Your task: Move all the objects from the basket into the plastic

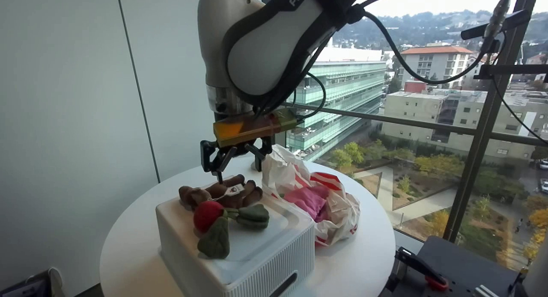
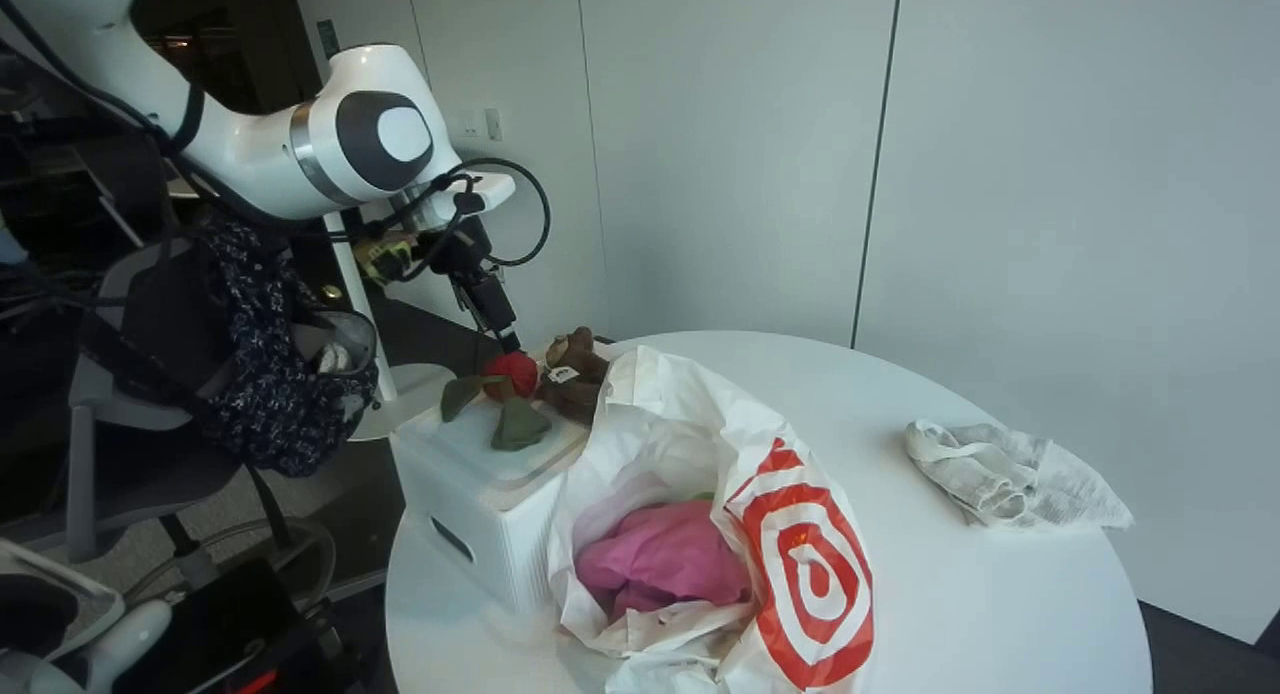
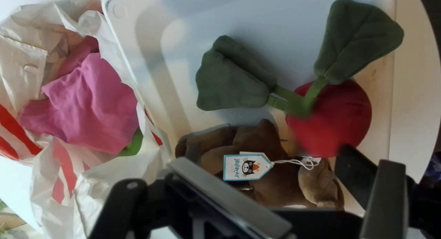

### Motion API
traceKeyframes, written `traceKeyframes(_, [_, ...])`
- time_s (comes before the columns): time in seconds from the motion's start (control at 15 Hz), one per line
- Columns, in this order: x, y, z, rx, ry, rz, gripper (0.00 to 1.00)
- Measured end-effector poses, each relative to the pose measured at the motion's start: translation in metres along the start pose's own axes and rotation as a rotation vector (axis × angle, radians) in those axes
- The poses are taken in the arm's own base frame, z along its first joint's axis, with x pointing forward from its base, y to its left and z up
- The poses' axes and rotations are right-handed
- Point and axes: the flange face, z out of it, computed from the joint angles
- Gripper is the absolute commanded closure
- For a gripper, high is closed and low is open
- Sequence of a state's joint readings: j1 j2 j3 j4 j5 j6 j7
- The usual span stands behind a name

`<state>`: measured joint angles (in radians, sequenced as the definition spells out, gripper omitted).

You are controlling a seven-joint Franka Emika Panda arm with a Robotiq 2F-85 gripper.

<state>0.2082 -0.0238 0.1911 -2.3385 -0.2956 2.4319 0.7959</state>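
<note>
My spread pincer point(image 1: 239, 175) hangs just over the brown plush point(image 3: 279, 183) on the white box point(image 1: 274, 258), plush's long axis roughly along my opening, one end near the box's edge beside the bag point(image 2: 800, 564).

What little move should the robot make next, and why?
I'd probably lower the end effector a little, over the brown toy. In the wrist view that toy shows between the parted jaws, not gripped, and it lies on the white box, outside the bag where the pink thing already is.
</note>
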Motion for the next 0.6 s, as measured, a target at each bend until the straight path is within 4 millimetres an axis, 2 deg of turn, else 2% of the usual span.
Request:
traceKeyframes(0.2, [-0.014,-0.029,0.015,0.063,0.013,-0.053,0.00])
traceKeyframes(0.47, [-0.027,-0.054,0.059,0.124,0.026,-0.126,0.00])
traceKeyframes(0.53, [-0.029,-0.057,0.070,0.123,0.039,-0.160,0.25])
traceKeyframes(0.6, [-0.031,-0.058,0.082,0.117,0.051,-0.194,0.26])
